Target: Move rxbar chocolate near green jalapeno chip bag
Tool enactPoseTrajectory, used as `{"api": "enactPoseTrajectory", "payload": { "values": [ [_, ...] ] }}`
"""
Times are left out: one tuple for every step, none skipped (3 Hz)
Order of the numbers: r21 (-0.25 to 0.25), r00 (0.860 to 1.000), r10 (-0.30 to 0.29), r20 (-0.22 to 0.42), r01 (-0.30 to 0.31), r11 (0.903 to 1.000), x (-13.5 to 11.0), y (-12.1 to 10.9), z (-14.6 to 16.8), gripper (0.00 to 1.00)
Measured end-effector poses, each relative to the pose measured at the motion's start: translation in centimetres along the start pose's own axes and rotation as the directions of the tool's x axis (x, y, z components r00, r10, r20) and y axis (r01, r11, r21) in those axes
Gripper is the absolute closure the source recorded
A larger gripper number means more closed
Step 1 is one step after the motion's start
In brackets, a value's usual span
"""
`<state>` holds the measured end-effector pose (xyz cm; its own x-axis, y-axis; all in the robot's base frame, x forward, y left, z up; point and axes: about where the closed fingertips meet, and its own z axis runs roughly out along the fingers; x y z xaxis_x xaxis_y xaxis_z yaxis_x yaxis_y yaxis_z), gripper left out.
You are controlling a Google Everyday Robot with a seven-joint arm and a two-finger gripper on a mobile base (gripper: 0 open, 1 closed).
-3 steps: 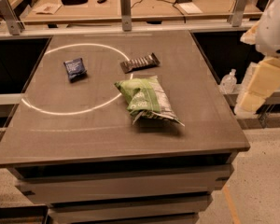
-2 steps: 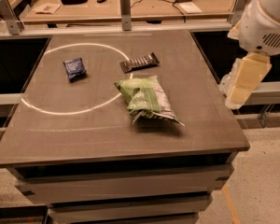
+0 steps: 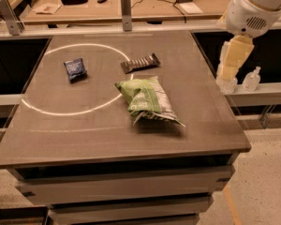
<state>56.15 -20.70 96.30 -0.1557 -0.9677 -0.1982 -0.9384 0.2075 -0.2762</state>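
The gripper [image 3: 226,81] is seen at the end of the pale arm [image 3: 234,55], above the right edge of the worktop [image 3: 201,125], toward its far right corner. Whether it is open or closed cannot be told, and nothing is seen to be held in it. Compared with one second ago, the arm has been brought inward from outside the right edge, so that the gripper is now placed over the border of the worktop. It is kept well apart from all objects.

The rxbar chocolate [image 3: 140,63] is found lying flat in the far middle part of the worktop, a little tilted, and it has not been moved. The green jalapeno chip bag [image 3: 147,100] is laid just in front of it, near the centre, with a narrow gap between them. A small dark blue packet [image 3: 75,69] is seen toward the far left, inside a white circle line [image 3: 61,111].

From this it is judged that only the approach has been started. The bar is not yet reached, so a further move to the left is still needed before it can be taken.
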Motion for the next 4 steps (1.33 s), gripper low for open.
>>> {"api": "enactPoseTrajectory", "payload": {
  "values": [
    [-0.070,0.991,0.009,0.131,0.001,0.9975,-0.2,-2.6,1.9,0.00],
    [-0.061,0.948,-0.027,0.318,0.049,0.9969,-2.6,-4.9,1.3,0.00],
    [0.025,0.885,-0.120,0.450,0.122,0.9922,-6.0,-6.4,-0.5,0.00],
    [0.025,0.885,-0.120,0.450,0.122,0.9922,-6.0,-6.4,-0.5,0.00]
  ]
}}
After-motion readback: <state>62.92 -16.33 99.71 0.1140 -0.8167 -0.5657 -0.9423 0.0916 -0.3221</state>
